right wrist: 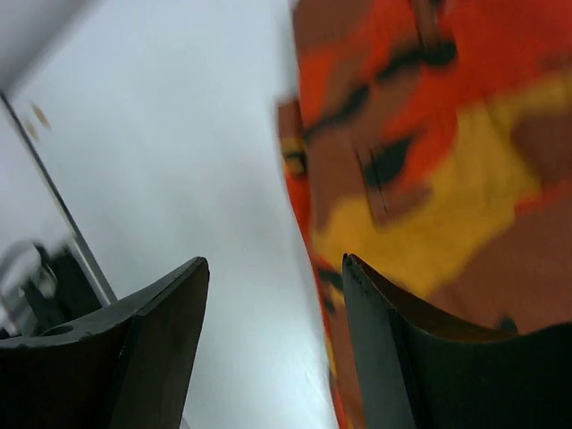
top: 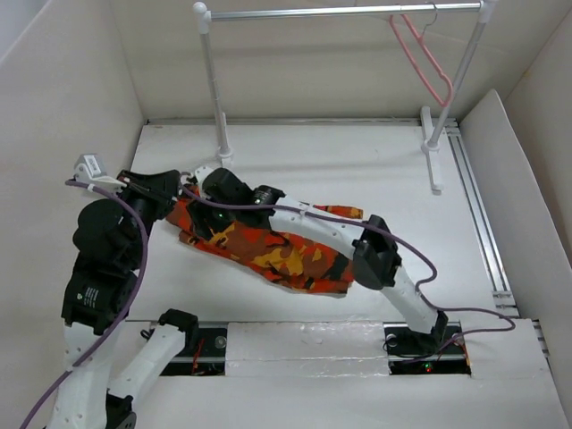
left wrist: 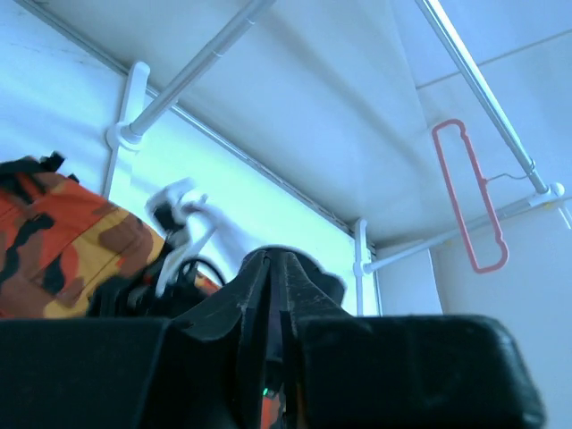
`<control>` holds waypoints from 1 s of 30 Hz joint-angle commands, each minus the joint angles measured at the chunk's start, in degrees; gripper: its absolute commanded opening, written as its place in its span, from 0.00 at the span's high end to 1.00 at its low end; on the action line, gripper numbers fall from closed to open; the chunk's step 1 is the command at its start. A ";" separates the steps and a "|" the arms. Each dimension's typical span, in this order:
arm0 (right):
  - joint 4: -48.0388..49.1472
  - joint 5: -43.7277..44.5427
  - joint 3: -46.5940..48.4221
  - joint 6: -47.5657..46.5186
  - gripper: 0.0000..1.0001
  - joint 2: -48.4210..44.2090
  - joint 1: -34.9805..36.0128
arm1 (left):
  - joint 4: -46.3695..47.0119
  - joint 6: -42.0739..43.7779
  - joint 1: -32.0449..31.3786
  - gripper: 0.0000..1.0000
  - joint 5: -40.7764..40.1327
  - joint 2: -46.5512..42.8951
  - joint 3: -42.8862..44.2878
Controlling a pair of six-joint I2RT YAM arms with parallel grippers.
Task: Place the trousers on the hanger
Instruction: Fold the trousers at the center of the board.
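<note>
Two arms converge on the far-left end of the trousers (top: pixel 277 255).

Left arm (top: pixel 98 268): rises from the near-left base and folds back at the elbow. Its wrist is turned rightward, level with the cloth's left end.

Right arm (top: pixel 322 231): reaches from the near-right base with the elbow raised. The forearm runs diagonally over the trousers, and the wrist sits above their far-left end, close to the left arm's wrist.

Trousers: lying rumpled on the white counter (top: pixel 340 170), long axis from far left to near right, mid part hidden under the right forearm. Not yet on the hanger (top: pixel 427 58), which hangs by its hook from the metal rail (top: pixel 340 12) at the back right, well apart from the cloth.

Left tool (left wrist: pixel 271 259): fingers drawn together with only a thin slit between them. The tips show against the right arm's black body. The trousers lie to the left in the wrist view.

Right tool (right wrist: pixel 275 261): fingers spread wide, gripping nothing. One fingertip hangs over the camouflage cloth and the other over bare counter, with the cloth's edge running between them. The wrist view is blurred, so contact with the surface cannot be told.
</note>
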 commanded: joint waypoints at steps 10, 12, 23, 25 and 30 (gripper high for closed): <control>11.66 -4.76 -68.24 1.13 1.00 -54.52 -15.32 | 23.57 -0.23 0.80 0.74 16.31 19.85 -25.31; 10.60 -4.50 -76.42 1.13 0.89 -61.21 -18.30 | 26.90 1.18 0.80 0.72 18.25 29.22 -24.18; 6.38 -2.75 -94.28 5.77 0.54 -68.96 -21.30 | 29.30 -0.48 17.92 0.75 19.66 46.09 -28.11; 12.13 -5.53 -100.39 5.53 0.53 -69.32 -24.61 | 28.95 -0.75 26.07 0.76 20.01 42.85 -34.68; 16.31 -8.98 -98.78 -0.09 0.53 -61.16 -31.31 | 24.83 0.66 34.01 0.76 19.66 33.17 -41.03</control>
